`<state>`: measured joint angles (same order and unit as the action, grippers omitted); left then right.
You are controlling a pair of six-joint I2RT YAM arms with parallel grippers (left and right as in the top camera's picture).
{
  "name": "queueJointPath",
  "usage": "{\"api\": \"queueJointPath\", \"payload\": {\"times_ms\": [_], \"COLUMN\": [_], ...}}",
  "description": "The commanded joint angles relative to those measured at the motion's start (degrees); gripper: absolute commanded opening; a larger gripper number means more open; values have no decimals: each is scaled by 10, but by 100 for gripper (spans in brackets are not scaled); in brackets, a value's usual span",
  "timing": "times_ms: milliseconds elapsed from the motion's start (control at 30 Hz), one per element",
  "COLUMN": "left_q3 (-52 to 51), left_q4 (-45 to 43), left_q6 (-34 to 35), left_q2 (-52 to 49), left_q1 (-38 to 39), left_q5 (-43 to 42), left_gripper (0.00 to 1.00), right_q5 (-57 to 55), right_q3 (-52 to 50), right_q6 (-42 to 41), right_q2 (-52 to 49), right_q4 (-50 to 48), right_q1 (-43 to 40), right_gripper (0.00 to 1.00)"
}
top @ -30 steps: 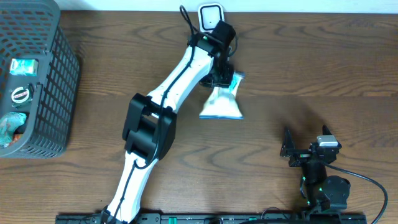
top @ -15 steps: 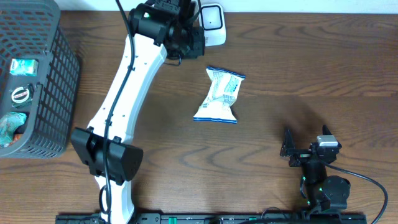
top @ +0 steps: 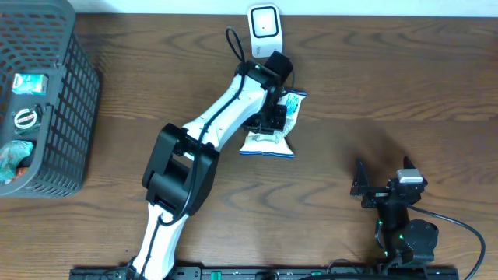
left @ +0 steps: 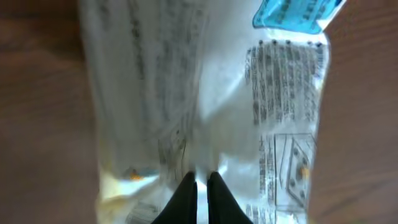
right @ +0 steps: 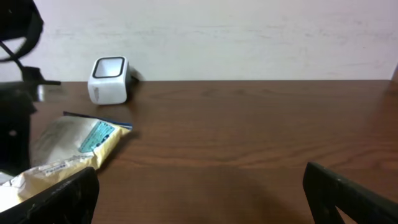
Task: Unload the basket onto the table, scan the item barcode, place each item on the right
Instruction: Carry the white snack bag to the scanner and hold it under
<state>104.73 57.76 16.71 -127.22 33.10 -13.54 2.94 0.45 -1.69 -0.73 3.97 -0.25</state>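
A white snack bag (top: 268, 145) with blue print lies on the wooden table just below the white barcode scanner (top: 264, 23). My left gripper (top: 274, 117) is down on the bag's middle, shut on nothing. In the left wrist view the bag (left: 280, 112) fills the frame, and the two black fingertips (left: 186, 190) nearly touch at its centre seam. My right gripper (top: 383, 179) rests open near the front right, apart from everything. The right wrist view shows the bag (right: 68, 146) at far left and the scanner (right: 109, 79) behind it.
A grey wire basket (top: 74, 93) holding several packaged items stands at the far left. The left arm stretches diagonally from the front edge up to the bag. A black cable loops beside the scanner.
Half a second ago the left arm was raised beside the scanner with the bag lying alone. Now it has come down onto the bag, shut. The right arm has not moved.
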Motion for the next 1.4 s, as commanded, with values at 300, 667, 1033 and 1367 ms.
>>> {"api": "queueJointPath", "payload": {"times_ms": [300,667,1033,1367], "left_q3": [41,-22,-12,17], "left_q4": [-63,-168,-195,-154], "left_q6": [35,36,43,44], "left_q2": [31,15,-55,79], "left_q1": [-15,-26,-40,-37], "left_q5": [10,41,179,76], "left_gripper": [7,7,10,16], "right_q5": [-2,-2,-2,-2], "right_q3": [-2,-2,-2,-2], "right_q6": [0,1,0,1], "right_q2": [2,2,2,2], "right_q4": [1,1,1,1], "right_q1": [-5,-5,-5,-5], "right_gripper": [99,99,99,99]}}
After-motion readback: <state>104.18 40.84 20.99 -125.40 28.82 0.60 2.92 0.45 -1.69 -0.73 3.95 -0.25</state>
